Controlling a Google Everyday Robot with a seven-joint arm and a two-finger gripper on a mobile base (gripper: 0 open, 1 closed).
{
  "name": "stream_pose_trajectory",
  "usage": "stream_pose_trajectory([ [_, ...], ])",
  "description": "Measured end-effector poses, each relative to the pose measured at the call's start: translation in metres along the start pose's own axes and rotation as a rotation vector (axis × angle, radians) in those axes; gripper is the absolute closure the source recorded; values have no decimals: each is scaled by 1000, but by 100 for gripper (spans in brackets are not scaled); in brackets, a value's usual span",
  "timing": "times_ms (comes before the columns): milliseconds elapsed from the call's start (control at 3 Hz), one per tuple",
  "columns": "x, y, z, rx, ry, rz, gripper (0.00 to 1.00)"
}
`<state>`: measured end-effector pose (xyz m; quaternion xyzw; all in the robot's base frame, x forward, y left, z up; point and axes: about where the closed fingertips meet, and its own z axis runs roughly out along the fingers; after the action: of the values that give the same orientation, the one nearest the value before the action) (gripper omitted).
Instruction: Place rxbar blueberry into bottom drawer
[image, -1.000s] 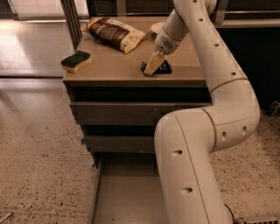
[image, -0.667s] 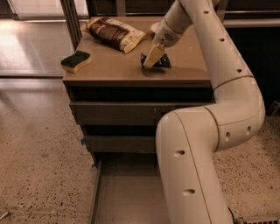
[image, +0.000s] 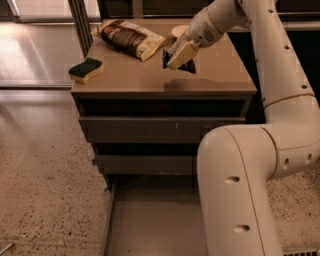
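Moved: the pincer (image: 179, 54) has come up and back from a second ago, and the rxbar blueberry (image: 188, 65) has come off the worktop (image: 145, 82) with it.
Pincer: it hangs above the right half of the worktop, pointing down and to the left, its cream fingers (image: 182, 51) clamped narrow on the bar.
Rxbar blueberry: the dark navy wrapper pokes out on both sides of the fingers, tilted in the air, and its shadow falls on the worktop just below.
Bottom drawer (image: 150, 225): it is pulled out at the foot of the cabinet, its flat floor bare where it shows, and the robot's white arm (image: 235, 190) covers its right side.
Upper drawers: the top drawer (image: 160, 129) and middle drawer (image: 145, 164) show flat brown fronts, both pushed in.
Snack bag (image: 131, 37): the brown-and-cream bag lies at the back of the worktop, left of the pincer.
Sponge (image: 86, 69): green on yellow, it sits near the left edge of the worktop, well apart from the bar.
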<state>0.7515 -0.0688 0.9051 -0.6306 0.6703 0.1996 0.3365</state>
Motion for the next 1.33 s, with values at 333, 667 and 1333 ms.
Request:
stream_pose_trajectory([
  [333, -14, 21, -16, -48, -67, -56, 100],
  [667, -40, 58, -24, -97, -83, -128, 100],
  [1333, -39, 64, -13, -129, -101, -132, 100],
])
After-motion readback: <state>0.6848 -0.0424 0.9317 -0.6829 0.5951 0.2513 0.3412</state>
